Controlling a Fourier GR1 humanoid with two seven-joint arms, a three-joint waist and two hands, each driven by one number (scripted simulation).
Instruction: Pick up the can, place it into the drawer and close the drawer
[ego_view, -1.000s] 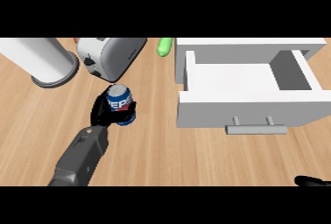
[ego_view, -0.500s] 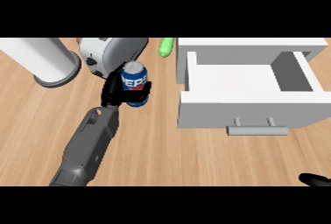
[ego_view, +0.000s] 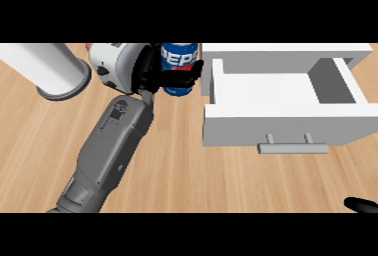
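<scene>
A blue Pepsi can (ego_view: 179, 61) is held up off the counter near the view's top, just left of the open white drawer (ego_view: 354, 125). My left hand (ego_view: 159, 75) is curled round the can, fingers crossing its lower part. The drawer's inside shows empty, and its handle (ego_view: 293, 147) faces me. Only a black tip of my right hand (ego_view: 362, 204) shows at the lower right edge.
A white cylinder on a grey base (ego_view: 46, 70) stands at the upper left. A white and grey appliance (ego_view: 114, 65) sits right behind my left hand. The wooden counter (ego_view: 221, 180) spreads in front of the drawer.
My left hand has carried the can up and to the right, from the counter's middle toward the drawer's left wall. The green thing behind it no longer shows.
</scene>
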